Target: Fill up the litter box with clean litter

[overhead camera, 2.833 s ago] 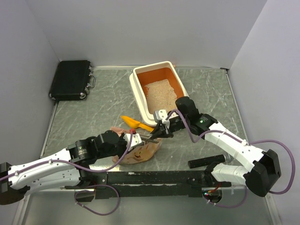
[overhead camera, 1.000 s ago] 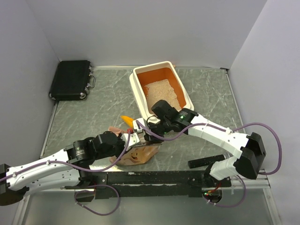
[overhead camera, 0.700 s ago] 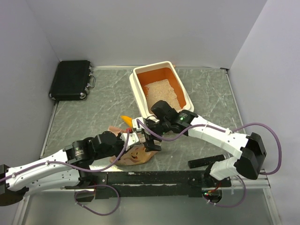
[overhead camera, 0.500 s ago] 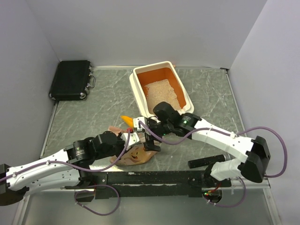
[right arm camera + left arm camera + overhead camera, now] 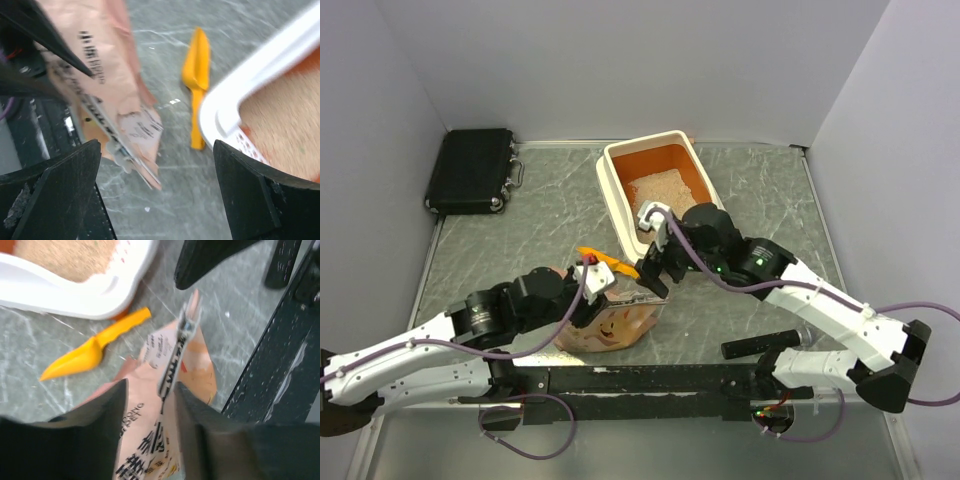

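Note:
The litter box stands at the back centre, cream outside and orange inside, with pale clean litter spread in it. A peach-pink bag stands near the front. My left gripper is at the bag's top; in the left wrist view its jaws stand apart around the bag's sealed top strip without pinching it. My right gripper hangs wide open between the bag and the box, holding nothing. The right wrist view shows the bag on the left and the litter box rim on the right of the right gripper.
A yellow-orange scoop lies on the table between the bag and the box, and the left wrist view shows this scoop too. A black case sits at the back left. A black rail runs along the near edge.
My right gripper opened fully, let go of the bag's top and pulled back toward the litter box. My left gripper's jaws parted. The bag stands more upright.

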### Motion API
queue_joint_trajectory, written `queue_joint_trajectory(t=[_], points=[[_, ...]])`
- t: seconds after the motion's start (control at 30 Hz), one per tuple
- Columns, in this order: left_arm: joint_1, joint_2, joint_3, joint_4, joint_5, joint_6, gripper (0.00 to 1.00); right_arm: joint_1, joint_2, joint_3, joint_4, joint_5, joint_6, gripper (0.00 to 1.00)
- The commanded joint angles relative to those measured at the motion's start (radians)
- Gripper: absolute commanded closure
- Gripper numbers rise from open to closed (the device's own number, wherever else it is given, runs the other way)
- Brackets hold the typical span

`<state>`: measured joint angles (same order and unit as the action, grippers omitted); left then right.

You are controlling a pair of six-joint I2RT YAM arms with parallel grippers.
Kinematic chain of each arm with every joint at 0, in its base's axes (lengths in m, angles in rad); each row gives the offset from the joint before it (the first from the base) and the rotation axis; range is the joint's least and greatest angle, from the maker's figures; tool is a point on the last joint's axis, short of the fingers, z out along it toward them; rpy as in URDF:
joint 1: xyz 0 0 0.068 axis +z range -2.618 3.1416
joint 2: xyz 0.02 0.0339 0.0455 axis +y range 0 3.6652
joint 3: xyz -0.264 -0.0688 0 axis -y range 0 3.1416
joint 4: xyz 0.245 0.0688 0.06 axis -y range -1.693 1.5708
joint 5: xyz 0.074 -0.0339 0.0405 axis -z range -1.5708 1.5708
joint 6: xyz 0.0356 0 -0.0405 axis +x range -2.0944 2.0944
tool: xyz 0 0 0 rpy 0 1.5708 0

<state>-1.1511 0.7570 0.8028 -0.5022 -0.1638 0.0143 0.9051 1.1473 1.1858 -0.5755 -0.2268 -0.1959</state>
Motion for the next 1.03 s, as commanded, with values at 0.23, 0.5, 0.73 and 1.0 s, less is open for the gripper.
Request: queue_joint_trajectory(t=[0.23, 0.5, 0.73, 1.0], points=[[-0.004, -0.028, 0.165, 0.043, -0.196, -0.154, 0.03, -0.002, -0.155, -0.002, 0.029, 0.543, 0.355, 0.00], [-0.004, 0.062, 0.255, 0.086, -0.440, -0.232, 0.03, -0.003, -0.190, 0.009, 0.054, 0.604, 0.394, 0.00], [-0.002, 0.163, 0.386, 0.076, -0.480, -0.289, 0.03, -0.002, -0.245, -0.069, 0.160, 0.652, 0.395, 0.00], [0.005, 0.214, 0.417, 0.097, -0.471, -0.295, 0.03, -0.002, -0.266, -0.059, 0.168, 0.742, 0.429, 0.00]])
